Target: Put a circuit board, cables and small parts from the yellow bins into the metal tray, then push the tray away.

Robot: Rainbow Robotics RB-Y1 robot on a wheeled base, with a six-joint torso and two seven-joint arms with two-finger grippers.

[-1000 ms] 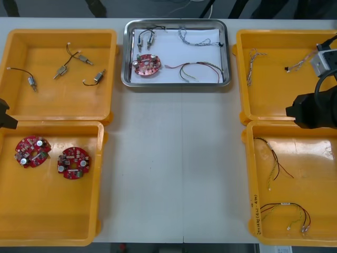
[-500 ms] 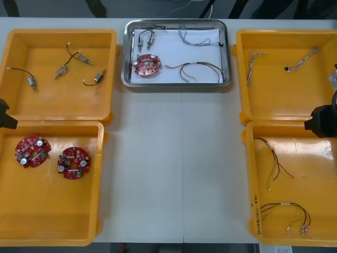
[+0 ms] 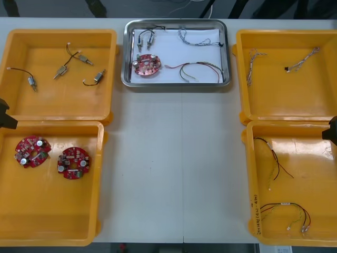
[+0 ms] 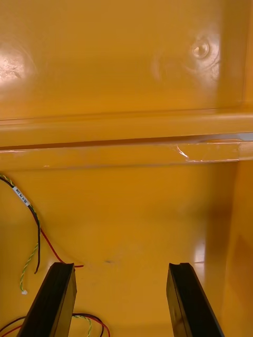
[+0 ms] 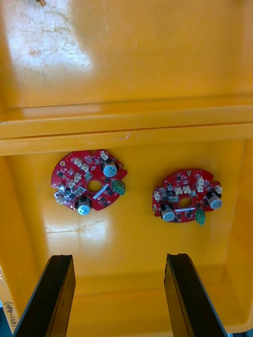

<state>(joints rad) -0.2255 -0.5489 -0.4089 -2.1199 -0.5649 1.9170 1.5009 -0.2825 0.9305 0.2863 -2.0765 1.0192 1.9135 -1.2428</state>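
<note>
The metal tray [image 3: 176, 84] stands at the far middle of the table, white inside. It holds a red circuit board [image 3: 146, 65], small metal parts [image 3: 145, 39], a blue and white cable [image 3: 197, 37] and a red and yellow cable [image 3: 196, 69]. My left gripper [image 5: 118, 258] is open over the near left bin, just short of two circuit boards [image 5: 89, 180] [image 5: 187, 196]. My right gripper [image 4: 120, 266] is open over the near right bin, beside a red and yellow cable [image 4: 29, 231]. In the front view both arms show as dark tips at the left edge [image 3: 4, 115] and right edge [image 3: 333, 129].
The far left bin [image 3: 58, 108] holds several small metal parts [image 3: 66, 67]. Two twisted cables [image 3: 253, 63] lie in the far right bin [image 3: 284, 105]. The near right bin [image 3: 253, 184] has two red and yellow cables [image 3: 287, 213]. Bare table lies between the bins.
My right arm has drawn back from over the far right bin to the right edge, by the near right bin. The left arm and the tray have not moved.
</note>
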